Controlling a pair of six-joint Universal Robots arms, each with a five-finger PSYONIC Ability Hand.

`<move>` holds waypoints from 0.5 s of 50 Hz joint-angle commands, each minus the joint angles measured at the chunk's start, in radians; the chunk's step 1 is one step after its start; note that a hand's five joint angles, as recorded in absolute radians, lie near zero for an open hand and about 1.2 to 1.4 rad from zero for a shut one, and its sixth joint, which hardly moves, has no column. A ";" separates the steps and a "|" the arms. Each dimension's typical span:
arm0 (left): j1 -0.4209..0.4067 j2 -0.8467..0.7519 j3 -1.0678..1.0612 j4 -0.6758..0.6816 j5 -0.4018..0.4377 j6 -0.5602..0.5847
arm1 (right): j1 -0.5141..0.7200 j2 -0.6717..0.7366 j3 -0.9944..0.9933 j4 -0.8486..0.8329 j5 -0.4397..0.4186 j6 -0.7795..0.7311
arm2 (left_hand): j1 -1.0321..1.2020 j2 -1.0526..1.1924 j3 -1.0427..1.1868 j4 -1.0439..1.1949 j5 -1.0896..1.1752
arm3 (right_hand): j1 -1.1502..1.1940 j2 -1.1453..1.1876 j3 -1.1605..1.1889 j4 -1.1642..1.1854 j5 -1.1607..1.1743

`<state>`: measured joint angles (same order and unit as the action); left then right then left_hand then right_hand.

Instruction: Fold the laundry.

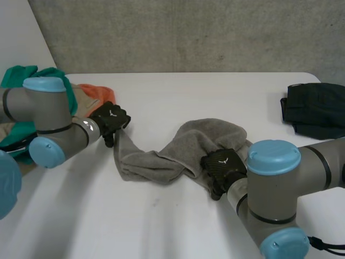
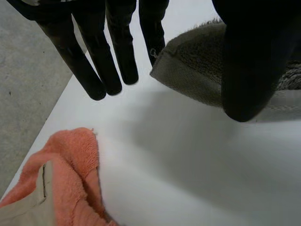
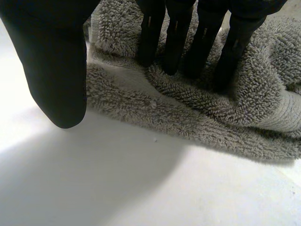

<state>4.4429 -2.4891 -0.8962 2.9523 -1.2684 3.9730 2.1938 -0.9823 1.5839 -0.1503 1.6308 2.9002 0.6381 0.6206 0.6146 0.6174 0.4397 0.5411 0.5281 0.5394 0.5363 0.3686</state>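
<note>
- Left hand [image 1: 110, 120]: closed on one end corner of the grey towel [image 1: 172, 154]. The left wrist view shows the corner caught between the thumb [image 2: 249, 70] and the nearest finger. The other fingers [image 2: 96, 70] are straight and clear of the cloth.
- The gripped corner is raised off the white table [image 1: 178, 226]. From it the towel runs down towards 4 o'clock, onto the table.
- Right hand [image 1: 222, 166]: not gripping. Its straight fingers [image 3: 174, 42] press their tips down into the towel pile. Its thumb [image 3: 54, 70] is held apart, over bare table just beside the towel's near edge.
- In the head view the right hand sits on the towel's 5 o'clock portion, at 4 o'clock from the left hand.
- The grey towel lies crumpled and bunched at mid-table, spanning between the two hands, with a rounded hump at its 1 o'clock side.
- An orange cloth [image 1: 99, 93] lies at 11 o'clock from the left hand, near it but not touching the towel. A beige cloth [image 2: 23, 209] lies against the orange one.
- A green cloth [image 1: 19, 75] is heaped at the table's 9 o'clock edge, behind the left arm.
- A dark folded garment [image 1: 315, 110] lies at 2 o'clock from the right hand, well apart from the towel, near the table's 3 o'clock edge.
</note>
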 commanded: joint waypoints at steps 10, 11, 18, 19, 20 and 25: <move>-0.039 0.045 0.025 0.013 -0.202 -0.037 | -0.080 -0.056 -0.104 0.069 0.017 0.060 | 0.758 0.776 0.782 0.779 0.782 | 0.855 0.868 0.857 0.860 0.853; -0.036 0.068 0.020 0.011 -0.210 -0.047 | -0.103 -0.087 -0.107 0.083 0.012 0.060 | 0.758 0.776 0.782 0.779 0.782 | 0.855 0.868 0.857 0.860 0.853; 0.012 0.350 -0.119 -0.027 -0.227 -0.161 | -0.290 -0.306 -0.171 0.320 -0.167 -0.053 | 0.758 0.776 0.782 0.779 0.782 | 0.855 0.868 0.857 0.860 0.853; 0.016 0.384 -0.139 -0.032 -0.230 -0.167 | -0.313 -0.317 -0.185 0.374 -0.198 -0.083 | 0.758 0.776 0.782 0.779 0.782 | 0.855 0.868 0.857 0.860 0.853; 0.022 0.416 -0.157 -0.038 -0.232 -0.175 | -0.334 -0.328 -0.200 0.426 -0.228 -0.117 | 0.758 0.776 0.782 0.779 0.782 | 0.855 0.868 0.857 0.860 0.853; 0.056 0.568 -0.262 -0.170 -0.258 -0.123 | -0.486 -0.357 -0.288 0.820 -0.345 -0.426 | 0.758 0.776 0.782 0.779 0.782 | 0.855 0.868 0.857 0.860 0.853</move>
<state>4.4639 -2.0845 -1.0453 2.9112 -1.5058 3.8118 1.8600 -1.3015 1.3829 0.2791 1.4185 2.7719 1.1645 1.1915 1.1841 1.1929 0.9936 1.1175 1.1739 1.1854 1.1927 1.0010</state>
